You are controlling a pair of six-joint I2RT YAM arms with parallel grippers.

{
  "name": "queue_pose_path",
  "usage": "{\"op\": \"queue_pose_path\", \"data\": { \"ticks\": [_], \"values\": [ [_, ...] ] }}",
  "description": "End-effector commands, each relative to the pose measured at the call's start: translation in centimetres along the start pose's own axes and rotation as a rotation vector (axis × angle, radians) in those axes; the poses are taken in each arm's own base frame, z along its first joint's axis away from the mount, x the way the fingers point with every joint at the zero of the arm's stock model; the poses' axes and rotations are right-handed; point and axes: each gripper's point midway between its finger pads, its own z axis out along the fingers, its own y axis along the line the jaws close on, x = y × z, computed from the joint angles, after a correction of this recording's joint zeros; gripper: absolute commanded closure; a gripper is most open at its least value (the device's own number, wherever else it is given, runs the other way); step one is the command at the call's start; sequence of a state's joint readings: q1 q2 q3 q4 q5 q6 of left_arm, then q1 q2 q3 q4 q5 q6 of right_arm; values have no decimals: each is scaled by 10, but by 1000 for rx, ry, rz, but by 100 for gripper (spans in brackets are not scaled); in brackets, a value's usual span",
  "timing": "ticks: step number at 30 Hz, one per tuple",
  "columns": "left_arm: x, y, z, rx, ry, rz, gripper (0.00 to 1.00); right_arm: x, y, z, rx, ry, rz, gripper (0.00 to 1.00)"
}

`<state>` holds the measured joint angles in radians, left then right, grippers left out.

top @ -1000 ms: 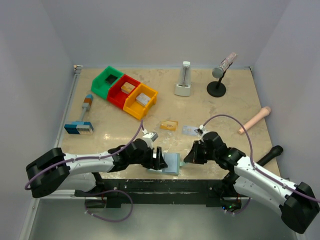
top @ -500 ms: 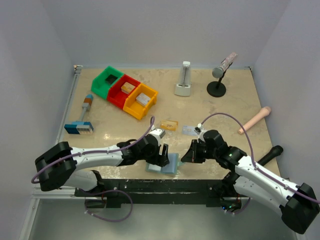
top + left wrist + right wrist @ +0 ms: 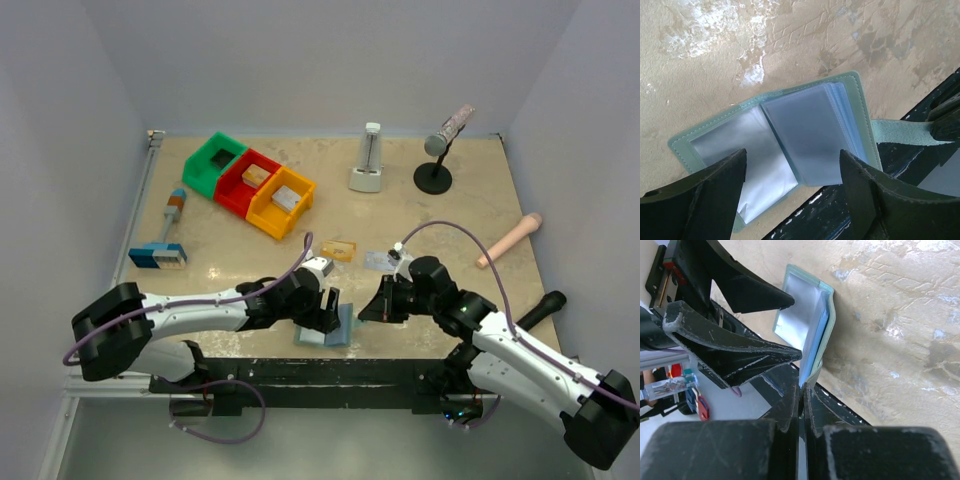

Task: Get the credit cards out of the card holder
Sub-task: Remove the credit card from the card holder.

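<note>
**Figure. Card holder at the near edge of the counter, held by the right gripper only.**

Nearest the onlooker, the thin light blue-teal bifold card holder (image 3: 338,330) lies open on the mottled beige counter (image 3: 450,215), its lower corner at the black front rail. Its two soft stitched panels carry a stack of clear plastic sleeves. In the left wrist view the sleeves look empty.

Judged by its build, the holder is light and limp. It will fold or slide rather than resist, and the glossy sleeves are likely to be slippery. The stitched rim and the small side tab are the sound places to take it, not the sleeves.

The left gripper (image 3: 328,312) hangs just above the holder with its jaws wide apart, one over each panel, grasping nothing. Its arm lies low along the front edge, with the wrist bent down.

The right gripper (image 3: 368,312) comes in from the right with its forearm low and its jaws pressed together. They appear to pinch the side tab, which lifts the right panel a little.

Just beyond, an orange-gold flat rectangular card (image 3: 338,250) and a pale blue-grey flat card (image 3: 380,261) lie on the counter, apart from the holder.

Farther back stands a row of green, red and yellow plastic bins (image 3: 250,185).
</note>
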<state>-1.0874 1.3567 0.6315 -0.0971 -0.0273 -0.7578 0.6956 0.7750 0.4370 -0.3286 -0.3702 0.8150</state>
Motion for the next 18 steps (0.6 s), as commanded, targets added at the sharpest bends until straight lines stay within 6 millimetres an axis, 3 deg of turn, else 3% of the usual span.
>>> {"op": "queue_pose_path", "data": {
  "ticks": [1,18],
  "values": [
    [-27,-23,-15,67,-82,8,20,-12,29,-8,-94,-29,-42,100],
    [-25,-32,-7,68,-57,7,20,-10,31,-7,-99,-21,-38,100]
  ]
}}
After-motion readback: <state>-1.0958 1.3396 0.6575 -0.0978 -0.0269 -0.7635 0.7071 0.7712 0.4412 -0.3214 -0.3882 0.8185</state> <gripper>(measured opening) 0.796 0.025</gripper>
